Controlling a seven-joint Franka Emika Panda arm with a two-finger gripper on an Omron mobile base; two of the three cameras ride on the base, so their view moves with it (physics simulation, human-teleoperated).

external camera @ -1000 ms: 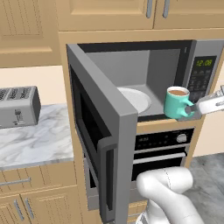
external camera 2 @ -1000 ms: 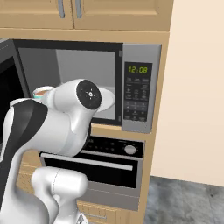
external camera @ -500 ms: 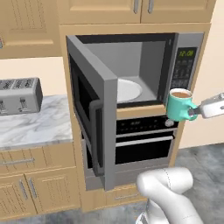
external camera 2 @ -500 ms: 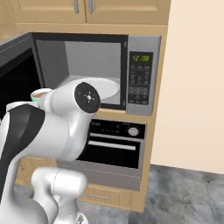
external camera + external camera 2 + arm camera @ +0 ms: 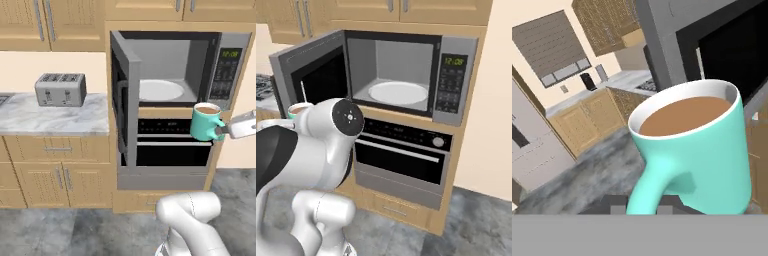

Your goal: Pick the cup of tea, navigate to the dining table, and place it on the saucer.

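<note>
- out in front of the microwave (image 5: pixel 175 75), below and to the right of its open cavity, the cup of tea (image 5: pixel 205 122) is hanging in the air, upright and clear of every surface.
- the fingers (image 5: pixel 224 131) are pinching the cup of tea by its side handle, reaching in from the right of the microwave; the hand view is showing the handle running down toward them and the brown liquid sitting level below the white rim.
- the microwave door (image 5: pixel 126 100) is standing wide open, and a large round white plate (image 5: pixel 159 90) is lying inside the microwave, well apart from the cup of tea.
- a toaster (image 5: pixel 61 89) is sitting on the marble desk (image 5: pixel 50 120) to the left of the microwave.
- judging the progress: the pick looks done, since the cup of tea is being carried outside the microwave.
- what is left, by my reading: the drive away from the microwave to the dining table, then setting the cup of tea down on the saucer and letting go.
</note>
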